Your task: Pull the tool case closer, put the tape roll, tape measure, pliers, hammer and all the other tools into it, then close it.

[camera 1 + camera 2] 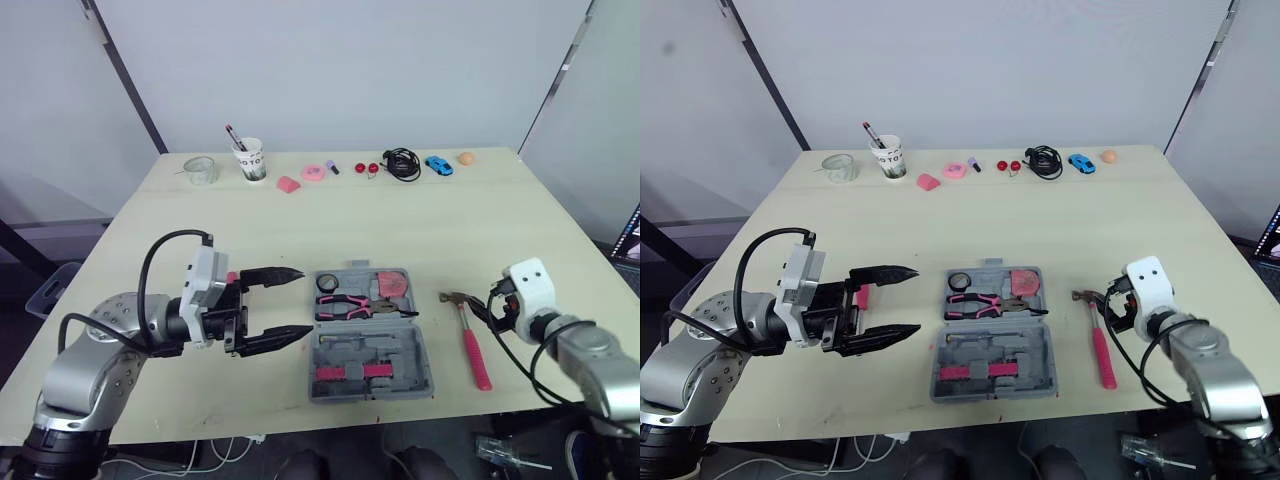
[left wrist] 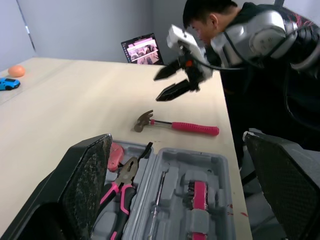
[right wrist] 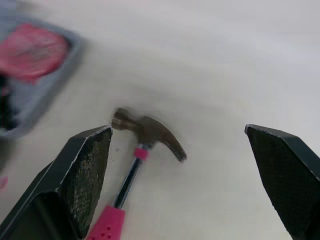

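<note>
Head view: the grey tool case (image 1: 370,350) lies open near the front edge of the worktop (image 1: 330,220), between the 2 arms. Pink-handled pliers (image 1: 345,303) lie in its far half, with a black tape roll (image 1: 327,283) and a pink tape measure (image 1: 395,287) just behind them. The hammer (image 1: 470,340), pink-handled, lies on the worktop just right of the case, not touching it. The left tool (image 1: 298,302) hovers just left of the case, its 2 fingers apart and empty. The right tool (image 1: 490,310) hangs just beside the hammer's head. A paper cup (image 1: 250,160), a black cable (image 1: 402,163) and a blue toy car (image 1: 438,165) stand along the far edge.

Left wrist view: the left fingers (image 2: 87,175) gape wide before the open case; beyond the hammer, the right tool shows its fingers apart, holding nothing.

Right wrist view: the right fingers (image 3: 87,170) stand wide apart, with the hammer's head between them on the worktop, untouched.
</note>
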